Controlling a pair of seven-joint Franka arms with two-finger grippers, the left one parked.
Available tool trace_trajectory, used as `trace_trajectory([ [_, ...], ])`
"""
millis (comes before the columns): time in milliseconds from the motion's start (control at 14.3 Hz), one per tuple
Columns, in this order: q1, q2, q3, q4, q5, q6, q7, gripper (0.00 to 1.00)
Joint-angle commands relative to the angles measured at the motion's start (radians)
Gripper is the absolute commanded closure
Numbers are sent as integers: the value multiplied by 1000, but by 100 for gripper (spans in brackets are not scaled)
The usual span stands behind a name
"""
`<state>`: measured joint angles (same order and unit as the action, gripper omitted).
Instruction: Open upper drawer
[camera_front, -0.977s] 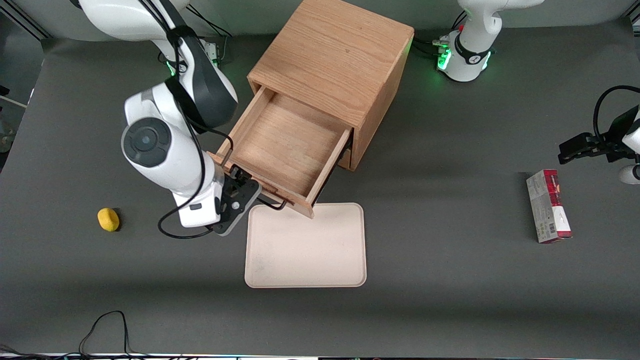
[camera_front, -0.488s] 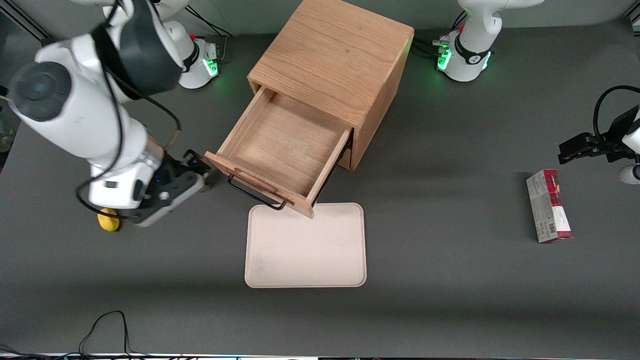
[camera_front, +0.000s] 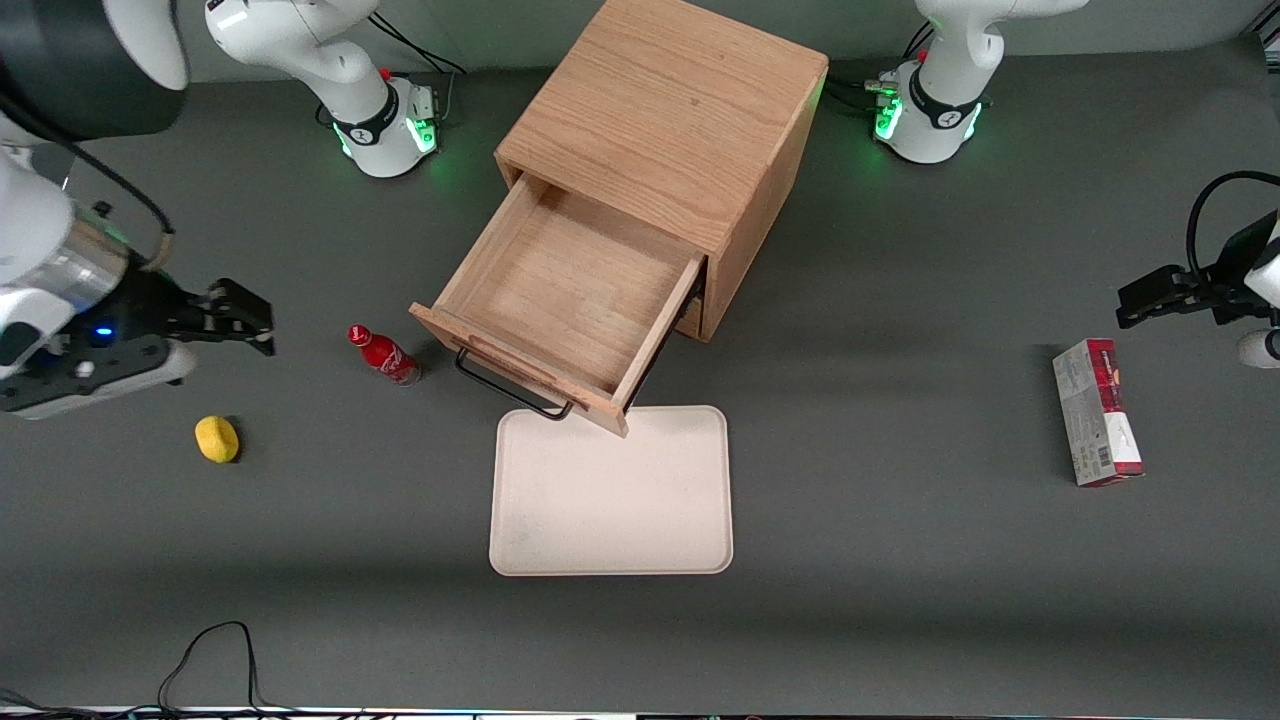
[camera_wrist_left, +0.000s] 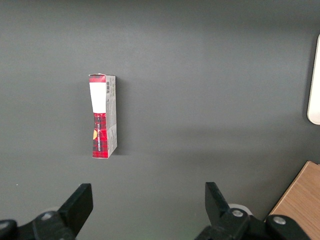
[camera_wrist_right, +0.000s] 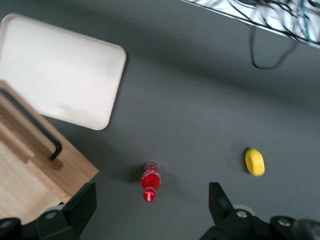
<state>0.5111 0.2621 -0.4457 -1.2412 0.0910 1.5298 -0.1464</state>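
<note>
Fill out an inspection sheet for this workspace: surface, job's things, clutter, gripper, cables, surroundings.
Surface: dark grey table, flat.
Job's things: upper drawer pulled well out of the oak cabinet, nothing in it; black bar handle free.
Clutter: beige tray in front of the drawer; red bottle beside the drawer front; yellow object toward the working arm's end; red carton toward the parked arm's end.
Gripper: gripper open, holding nothing, clear of the handle, above the table near the yellow object.
Cables: black loop at the table edge nearest the camera.
Surroundings: white bases of the two arms, lit green, at the far table edge.
</note>
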Motion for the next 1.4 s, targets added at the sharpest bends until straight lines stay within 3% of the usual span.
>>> trace_trajectory([
  [0, -35, -75, 1, -88, 0, 30, 82, 0],
  [279, -288, -200, 227, -266, -11, 159, 88, 0],
  [488, -391, -224, 285, -308, -11, 167, 88, 0],
  [698, -431, -225, 329, -322, -19, 168, 135, 0],
  [837, -434, -228, 355, -336, -71, 165, 174, 0],
  [1326, -436, -222, 345, -333, -76, 176, 159, 0],
])
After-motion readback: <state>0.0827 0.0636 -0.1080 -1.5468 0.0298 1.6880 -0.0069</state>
